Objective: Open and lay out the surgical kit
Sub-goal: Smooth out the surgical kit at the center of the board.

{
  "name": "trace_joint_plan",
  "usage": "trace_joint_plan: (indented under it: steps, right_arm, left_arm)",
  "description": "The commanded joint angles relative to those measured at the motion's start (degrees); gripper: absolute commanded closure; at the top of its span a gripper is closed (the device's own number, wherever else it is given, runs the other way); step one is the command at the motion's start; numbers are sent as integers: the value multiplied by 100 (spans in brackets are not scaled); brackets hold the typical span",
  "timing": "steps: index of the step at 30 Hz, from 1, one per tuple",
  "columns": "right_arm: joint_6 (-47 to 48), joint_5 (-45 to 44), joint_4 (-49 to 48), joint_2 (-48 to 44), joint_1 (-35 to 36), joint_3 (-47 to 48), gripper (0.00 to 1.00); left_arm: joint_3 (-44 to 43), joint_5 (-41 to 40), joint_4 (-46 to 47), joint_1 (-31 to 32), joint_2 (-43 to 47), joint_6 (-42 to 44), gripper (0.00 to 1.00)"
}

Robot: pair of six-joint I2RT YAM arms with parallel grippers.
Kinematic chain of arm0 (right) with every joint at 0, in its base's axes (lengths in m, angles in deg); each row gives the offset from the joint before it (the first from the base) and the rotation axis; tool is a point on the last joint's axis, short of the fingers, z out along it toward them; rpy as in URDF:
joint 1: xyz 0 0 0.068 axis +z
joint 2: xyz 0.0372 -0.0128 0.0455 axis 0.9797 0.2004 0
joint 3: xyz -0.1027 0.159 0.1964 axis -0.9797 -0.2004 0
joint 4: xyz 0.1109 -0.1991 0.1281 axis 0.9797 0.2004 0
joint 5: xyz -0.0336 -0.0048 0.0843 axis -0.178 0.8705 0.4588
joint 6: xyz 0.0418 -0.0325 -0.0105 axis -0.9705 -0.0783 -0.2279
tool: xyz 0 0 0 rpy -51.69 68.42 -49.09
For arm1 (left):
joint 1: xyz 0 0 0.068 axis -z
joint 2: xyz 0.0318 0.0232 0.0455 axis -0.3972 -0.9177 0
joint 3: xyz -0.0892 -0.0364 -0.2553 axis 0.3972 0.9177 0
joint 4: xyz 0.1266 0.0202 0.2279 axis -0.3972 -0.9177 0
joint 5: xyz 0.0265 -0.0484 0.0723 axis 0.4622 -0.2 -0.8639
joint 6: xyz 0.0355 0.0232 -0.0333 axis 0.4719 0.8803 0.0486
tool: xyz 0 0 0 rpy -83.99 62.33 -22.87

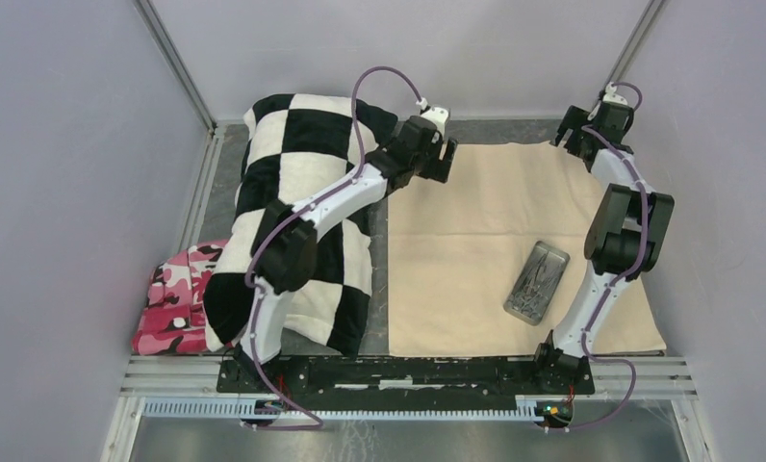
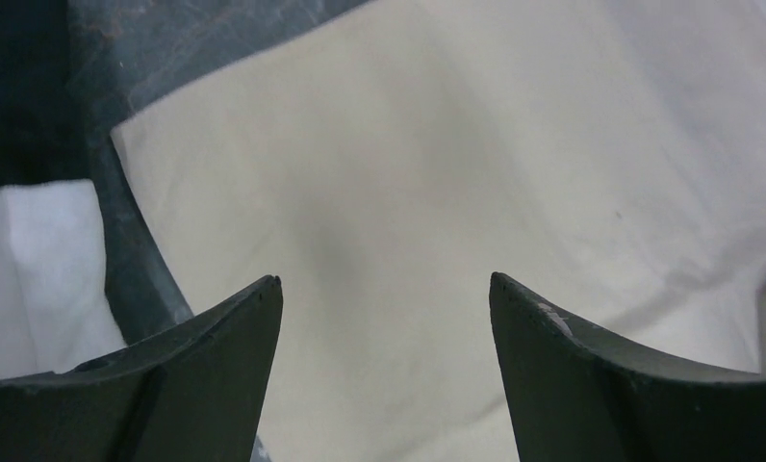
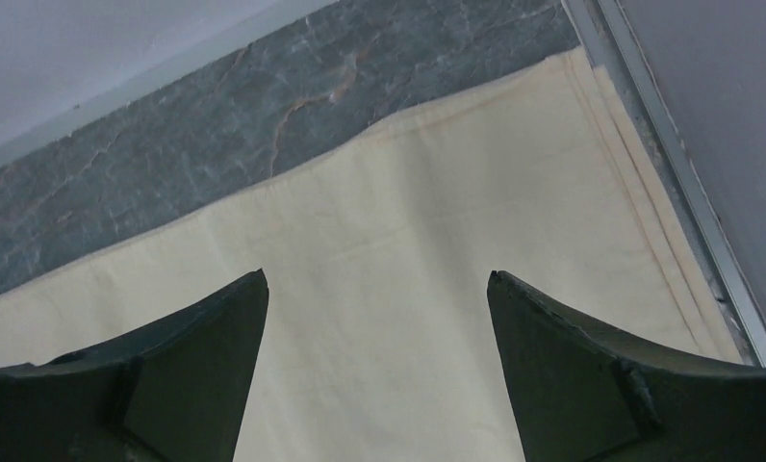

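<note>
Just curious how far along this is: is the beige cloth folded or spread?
Spread. The beige cloth lies flat and wide, with the metal tray resting on it.

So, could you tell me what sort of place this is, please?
Probably a robotics lab test cell, not a clinic: plain grey panel walls enclose the table, a metal rail carries the arm bases, and the beige cloth wrap lies spread.

Dark grey, stone-veined bench (image 1: 380, 252), showing as a narrow strip down the middle and a band along the far side. Spread flat over the right half, a beige cloth wrap (image 1: 456, 241), creased but opened out to its corners. Over the left half, a black-and-white checkered pillow (image 1: 302, 159), with a crumpled pink camouflage cloth (image 1: 172, 294) against its near left corner.
</note>
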Motion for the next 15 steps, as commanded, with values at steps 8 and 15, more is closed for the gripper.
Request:
trace_joint_plan:
  steps: [8, 15]
  right_arm:
    - [-263, 1057, -875, 1476, -297, 1307, 8]
    - [-317, 892, -988, 1929, -394, 1279, 7]
  left_arm:
    - [-2590, -117, -120, -493, -2517, -18, 24]
    - [-2637, -223, 152, -762, -3046, -329, 21]
